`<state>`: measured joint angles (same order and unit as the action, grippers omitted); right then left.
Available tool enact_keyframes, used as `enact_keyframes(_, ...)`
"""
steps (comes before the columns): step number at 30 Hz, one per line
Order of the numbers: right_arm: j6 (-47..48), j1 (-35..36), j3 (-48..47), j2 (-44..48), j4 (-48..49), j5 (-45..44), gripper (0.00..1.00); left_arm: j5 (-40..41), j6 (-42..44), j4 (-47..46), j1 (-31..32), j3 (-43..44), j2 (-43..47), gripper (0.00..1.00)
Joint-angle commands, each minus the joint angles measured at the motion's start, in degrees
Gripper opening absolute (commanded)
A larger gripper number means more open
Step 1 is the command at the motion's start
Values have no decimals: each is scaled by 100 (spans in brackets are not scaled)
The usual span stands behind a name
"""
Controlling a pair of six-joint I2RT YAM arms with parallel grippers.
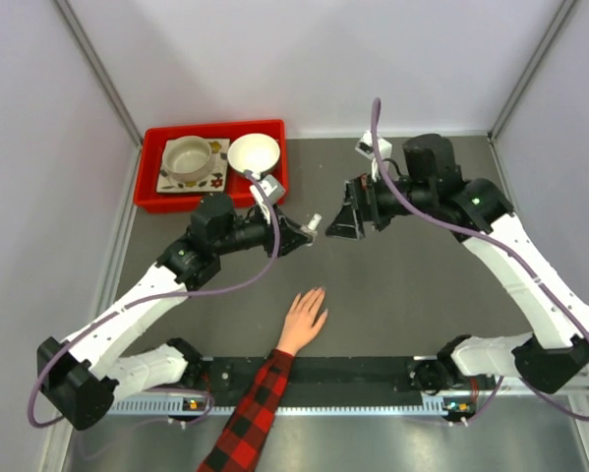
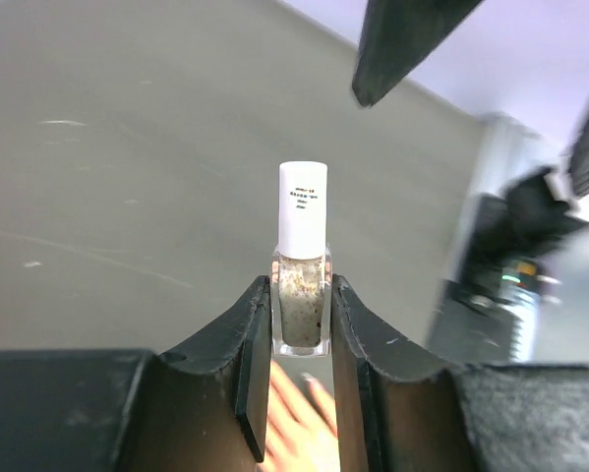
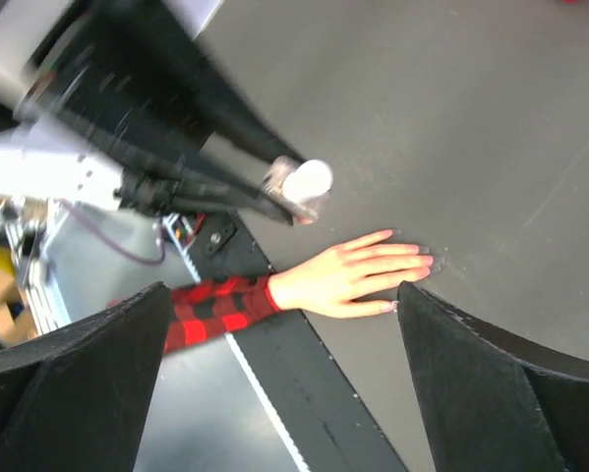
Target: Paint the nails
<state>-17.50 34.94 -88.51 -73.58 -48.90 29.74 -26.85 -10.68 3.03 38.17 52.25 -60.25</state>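
The grey table (image 1: 422, 295) carries everything; the left arm (image 1: 127, 315) and the right arm (image 1: 515, 261) both reach from the near edge toward its middle. At the far left corner stands a red tray (image 1: 215, 127); in it are a patterned plate (image 1: 168, 182) with a beige bowl (image 1: 188, 157) on it, and a white bowl (image 1: 254, 153) beside them.

From the near edge, between the two arm bases, comes a red-and-black plaid sleeve (image 1: 250, 413); the human hand (image 1: 304, 320) lies flat on the table, fingers pointing away from the bases.

The left gripper (image 2: 301, 285) is closed tight on a nail polish bottle (image 2: 302, 305); its two fingers press the glass body from both sides, and the white cap (image 2: 303, 206) stands free beyond the fingertips. The bottle is held in the air beyond the hand and apart from it.

The right gripper (image 1: 345, 221) faces the cap from the other side, near it but not touching; its jaws stand wide apart and they hold nothing.

The nails (image 3: 424, 262) are at the ends of the spread fingers, down on the table, below and nearer than both grippers; they are too small to see clearly.
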Motion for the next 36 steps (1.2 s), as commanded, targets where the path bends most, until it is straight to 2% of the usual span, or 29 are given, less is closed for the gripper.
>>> enact_keyframes(1,923,-66,27,449,-137,937,91,-2419,-847,-706,-363,110,-66,0)
enact_keyframes(3,950,-75,114,590,-41,1209,88,-3137,-1207,-1171,-389,101,-136,0)
enact_keyframes(7,976,-66,203,529,214,2184,82,-3809,-1901,-2076,-381,92,-408,0)
enact_keyframes(8,985,-75,194,494,215,2360,81,-3845,-2147,-2339,-389,75,-452,0)
enact_keyframes(13,1126,-66,141,397,74,2405,70,-3863,-2333,-2500,-381,101,-532,0)
enact_keyframes(20,1143,-66,185,310,171,2669,67,-4029,-2808,-3097,-390,13,-690,0)
enact_keyframes(22,1143,-66,141,240,171,2678,56,-4030,-2835,-3106,-381,13,-707,0)
enact_keyframes(24,1117,-66,71,186,188,2713,51,-4030,-2835,-3106,-389,22,-707,0)
enact_keyframes(29,1152,-66,62,98,206,2520,49,-4039,-2835,-3080,-381,22,-664,0)
enact_keyframes(34,1012,-57,88,46,417,2450,29,-4074,-2800,-3045,-372,-13,-664,0)
enact_keyframes(36,1011,-57,62,28,434,2423,27,-4074,-2799,-3036,-372,-22,-664,0)
